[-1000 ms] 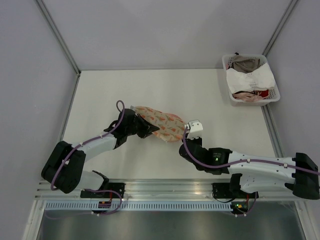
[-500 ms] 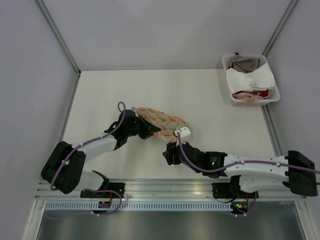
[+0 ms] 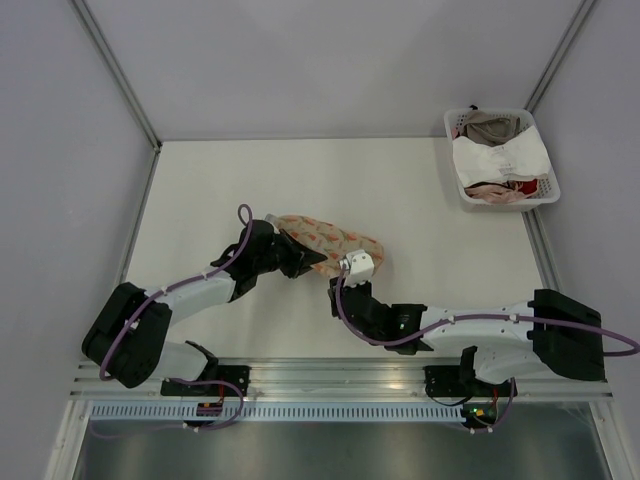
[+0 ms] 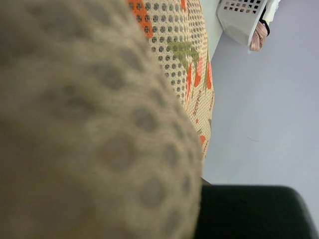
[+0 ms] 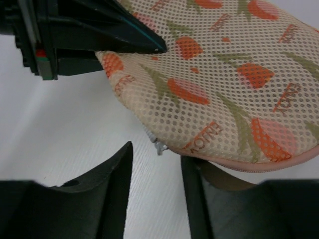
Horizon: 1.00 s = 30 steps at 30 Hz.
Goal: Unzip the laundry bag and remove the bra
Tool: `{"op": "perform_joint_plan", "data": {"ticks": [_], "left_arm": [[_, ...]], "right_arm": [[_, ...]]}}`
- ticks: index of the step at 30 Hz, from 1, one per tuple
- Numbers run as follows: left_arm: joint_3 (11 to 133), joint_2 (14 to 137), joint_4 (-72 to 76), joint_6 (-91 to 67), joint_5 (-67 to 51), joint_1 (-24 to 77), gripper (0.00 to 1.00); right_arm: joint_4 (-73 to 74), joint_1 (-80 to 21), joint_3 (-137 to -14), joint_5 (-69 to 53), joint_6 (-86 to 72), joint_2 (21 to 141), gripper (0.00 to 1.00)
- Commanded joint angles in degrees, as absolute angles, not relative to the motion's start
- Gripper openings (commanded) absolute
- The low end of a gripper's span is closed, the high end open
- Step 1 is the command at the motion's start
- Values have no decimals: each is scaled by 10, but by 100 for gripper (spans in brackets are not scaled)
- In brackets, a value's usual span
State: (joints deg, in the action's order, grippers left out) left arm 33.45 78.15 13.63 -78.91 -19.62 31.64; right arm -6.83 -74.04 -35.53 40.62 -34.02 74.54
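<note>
Bag (image 3: 338, 240), mid-table, is pinched at its left end by left gripper (image 3: 308, 262); right gripper (image 5: 157, 155) is spread at zip pull (image 5: 158, 147).

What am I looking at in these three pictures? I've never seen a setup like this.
Two robot arms are bolted at the near edge of a table, each ending in a two-finger gripper. One picture looks down from above; the other two come from cameras on the wrists. On the table lies a printed mesh bag, and a basket of garments stands in the far right corner. The left gripper is shut on the bag's end. The right gripper is open, close to the zip pull. No bra shows; the bag looks zipped.
</note>
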Motion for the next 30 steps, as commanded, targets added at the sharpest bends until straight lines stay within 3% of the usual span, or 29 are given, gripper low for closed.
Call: {"op": "perform_joint_plan", "data": {"ticks": [1, 6, 10, 23, 30], "left_arm": [[341, 766, 182, -812, -202, 321, 2], [338, 769, 178, -807, -201, 321, 2], [336, 779, 182, -807, -202, 321, 2], [367, 823, 156, -713, -223, 305, 2], [400, 860, 186, -651, -292, 283, 2]], "right_arm": [[-77, -742, -389, 498, -337, 765, 46], [-90, -744, -372, 522, -337, 752, 26], [-90, -749, -351, 526, -339, 708, 0], [254, -751, -418, 474, -421, 645, 0], [342, -751, -416, 482, -457, 614, 0]]}}
